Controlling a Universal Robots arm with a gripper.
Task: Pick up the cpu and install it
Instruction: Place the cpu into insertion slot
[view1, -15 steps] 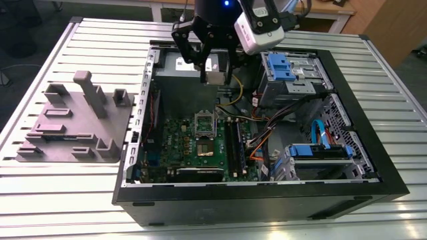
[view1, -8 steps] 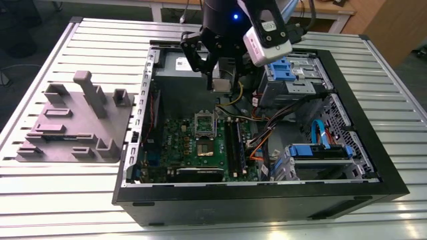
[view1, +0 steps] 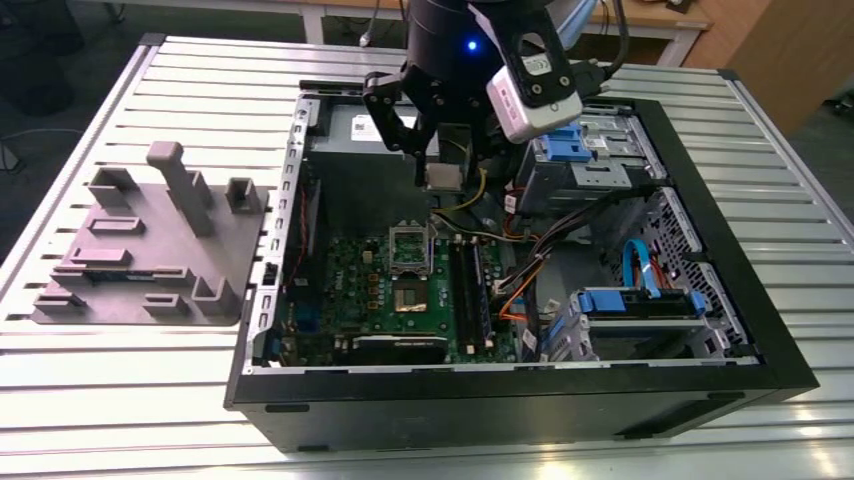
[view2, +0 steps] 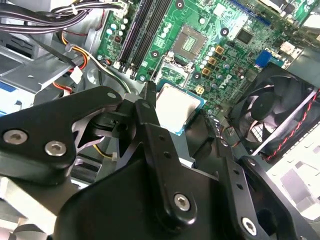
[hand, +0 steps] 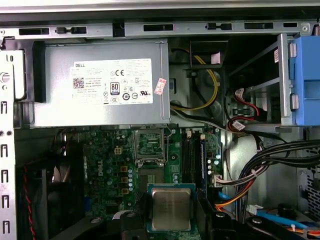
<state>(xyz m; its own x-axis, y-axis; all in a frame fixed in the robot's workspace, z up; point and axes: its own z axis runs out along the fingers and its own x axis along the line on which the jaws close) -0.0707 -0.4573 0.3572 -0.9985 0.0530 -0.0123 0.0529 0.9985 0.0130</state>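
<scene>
The cpu (view1: 445, 178), a small square chip with a silvery top, hangs in the air above the green board (view1: 350, 285) inside the open computer case. My gripper (view1: 446, 172) is shut on the cpu, one black finger on each of two opposite edges. In both wrist views the cpu (hand: 171, 209) (view2: 179, 107) sits between the fingers (hand: 131, 224), with its metal top showing. Below and a little ahead of it lies the empty socket (hand: 150, 176) with its metal frame (hand: 150, 144) swung up. The same socket (view2: 191, 40) shows in the second wrist view.
A large grey box with a white label (hand: 100, 85) stands along the case's far wall. A black fan (view2: 280, 110) sits beside the socket. Blue drive cages (view1: 587, 140) and bundled cables (view1: 527, 285) crowd the exterior view's right. A grey fixture block (view1: 147, 250) rests outside the case.
</scene>
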